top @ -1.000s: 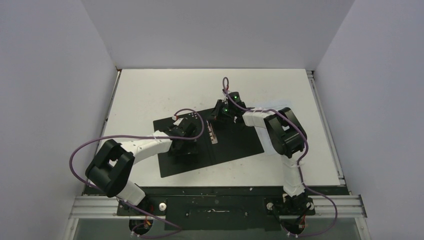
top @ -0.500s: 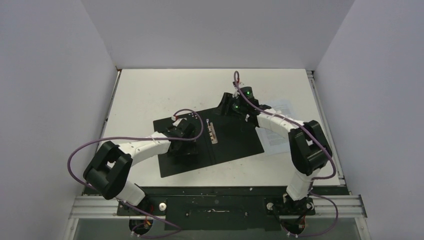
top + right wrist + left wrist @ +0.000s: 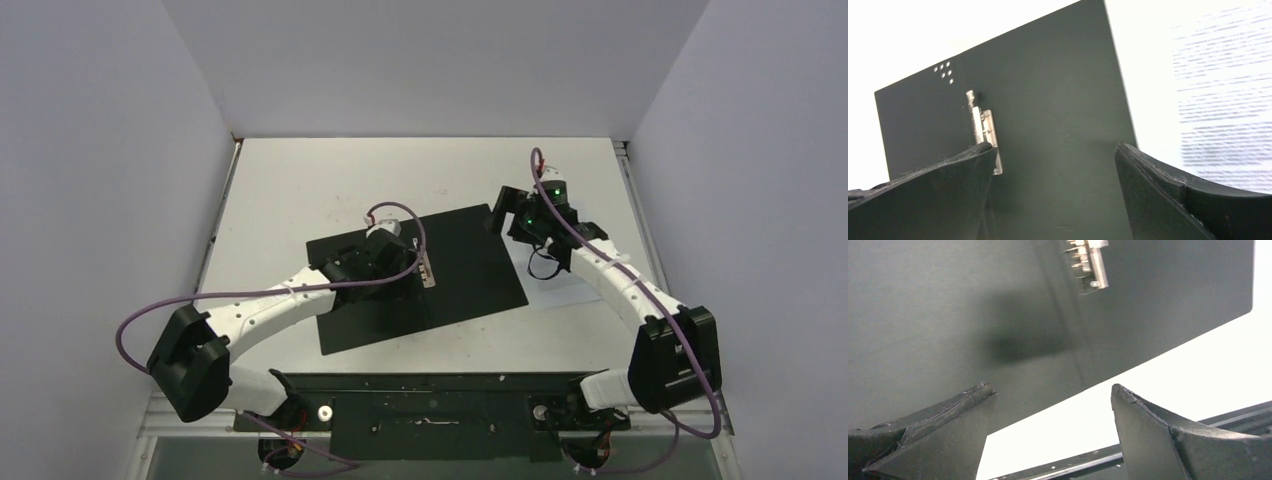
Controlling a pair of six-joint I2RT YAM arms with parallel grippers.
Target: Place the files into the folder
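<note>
The folder (image 3: 470,280) lies open and flat on the table, black inside up, with its metal spine clip (image 3: 427,268) in the middle. The files (image 3: 560,290), white sheets printed with text, lie just right of it, partly under my right arm. My left gripper (image 3: 372,272) hovers open over the folder's left half beside the clip, holding nothing. My right gripper (image 3: 505,215) hangs open above the folder's far right corner, also holding nothing. The right wrist view shows the folder (image 3: 1048,100), clip (image 3: 982,127) and files (image 3: 1218,100) beyond the open gripper (image 3: 1053,165).
The left wrist view shows the open gripper (image 3: 1050,395) over the folder (image 3: 948,305), with the clip (image 3: 1091,265) above and bare white table (image 3: 1173,375) past the folder's edge. A black mounting rail (image 3: 430,385) runs along the table's near edge. Grey walls enclose the white tabletop (image 3: 300,180).
My right gripper has opened and swung right, from the folder's far middle to its far right corner. My left gripper has shifted slightly right and away, toward the spine clip.
</note>
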